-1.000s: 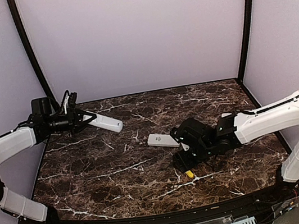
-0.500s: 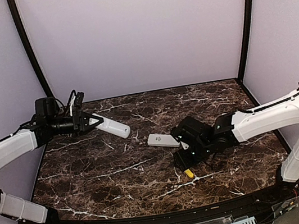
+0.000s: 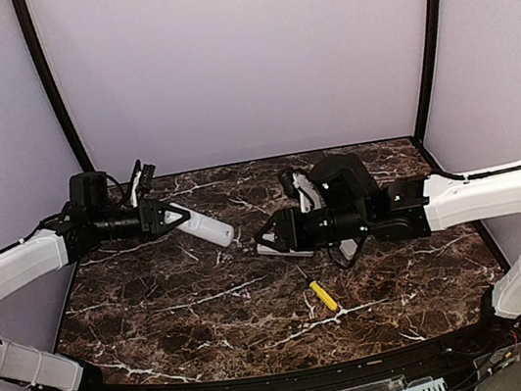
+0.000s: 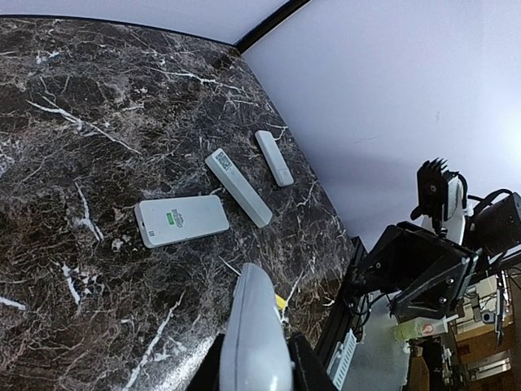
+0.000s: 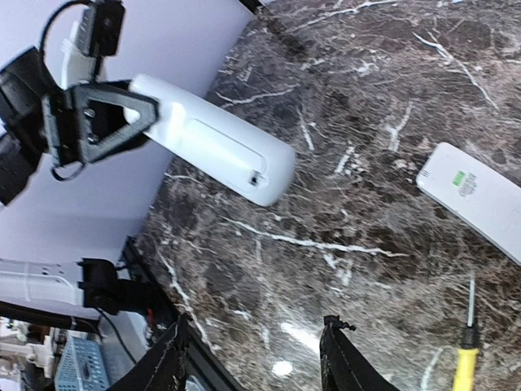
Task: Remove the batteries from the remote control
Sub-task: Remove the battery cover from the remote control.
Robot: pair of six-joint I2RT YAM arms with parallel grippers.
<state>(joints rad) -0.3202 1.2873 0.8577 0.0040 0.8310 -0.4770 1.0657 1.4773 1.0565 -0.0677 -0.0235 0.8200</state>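
Observation:
My left gripper (image 3: 175,219) is shut on one end of a white remote control (image 3: 206,229) and holds it above the table, pointing toward the centre. The left wrist view shows this remote (image 4: 256,338) between the jaws. The right wrist view shows its underside (image 5: 213,140) with a closed cover. My right gripper (image 3: 275,236) is open and empty, hovering right of the held remote's free end, over a flat white remote (image 3: 271,248). Its fingertips (image 5: 175,358) frame bare table. No batteries are in view.
A yellow-handled screwdriver (image 3: 323,295) lies loose on the marble table (image 3: 160,311), front of centre. The flat white remote (image 4: 181,220) and two long white remotes (image 4: 238,187) (image 4: 274,157) lie on the right half. Black frame posts and lilac walls enclose the table.
My right gripper has risen off the screwdriver and swung back and left toward the held remote. My left gripper has carried the remote further toward the centre.

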